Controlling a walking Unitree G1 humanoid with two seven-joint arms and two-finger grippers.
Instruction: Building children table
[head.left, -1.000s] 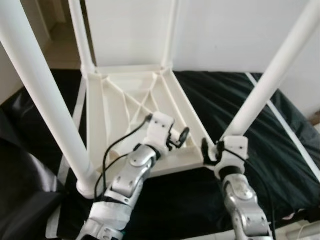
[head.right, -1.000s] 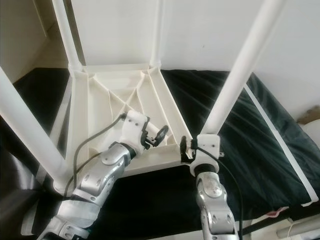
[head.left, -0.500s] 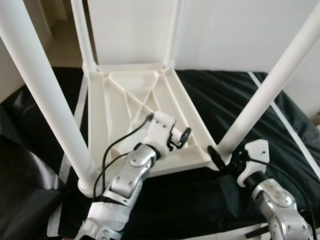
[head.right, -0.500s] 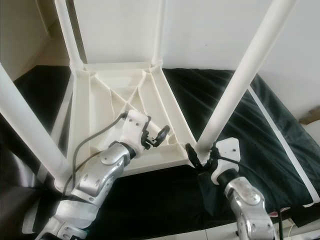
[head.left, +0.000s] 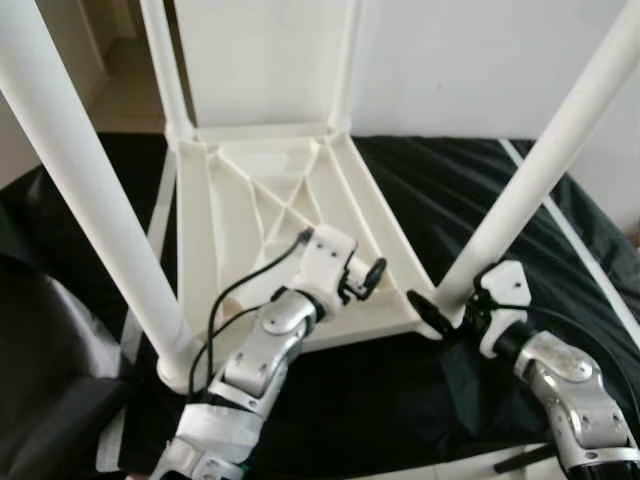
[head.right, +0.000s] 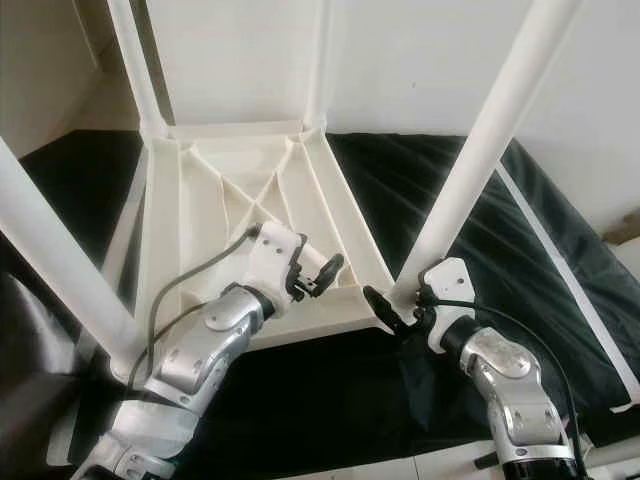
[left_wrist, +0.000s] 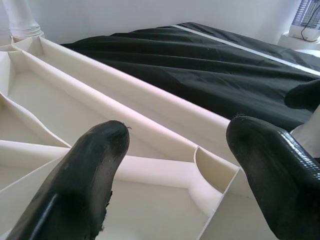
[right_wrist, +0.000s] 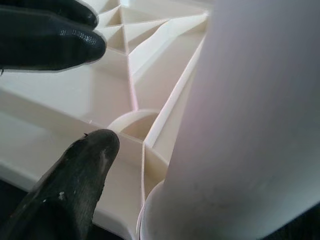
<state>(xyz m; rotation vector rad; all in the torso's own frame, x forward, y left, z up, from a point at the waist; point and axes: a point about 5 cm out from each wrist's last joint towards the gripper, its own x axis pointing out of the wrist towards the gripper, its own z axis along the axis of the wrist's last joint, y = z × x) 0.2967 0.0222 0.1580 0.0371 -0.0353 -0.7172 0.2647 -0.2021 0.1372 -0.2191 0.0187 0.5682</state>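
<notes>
A white plastic children's table (head.left: 250, 200) lies upside down on a black sheet, its legs pointing up. My left gripper (head.left: 372, 277) hovers open over the ribbed underside near the near-right corner, nothing between its fingers (left_wrist: 85, 185). My right gripper (head.left: 440, 305) sits at the base of the near-right leg (head.left: 540, 170), reaching in from the right. One finger (right_wrist: 75, 180) lies beside the corner socket with a gap to the leg (right_wrist: 250, 125). The leg hides the other finger. The left gripper's black fingers (right_wrist: 45, 40) show in the right wrist view.
The near-left leg (head.left: 90, 200) rises close on my left, and two far legs (head.left: 165, 60) stand by the white wall. The black sheet (head.left: 480, 190) carries a white strip (head.left: 590, 260) at the right. Dark crumpled cloth (head.left: 50, 350) lies at the left.
My right arm has swung from in front of the near-right leg's base out to its right, its fingers now pointing left at that base. The left gripper has hardly moved.
</notes>
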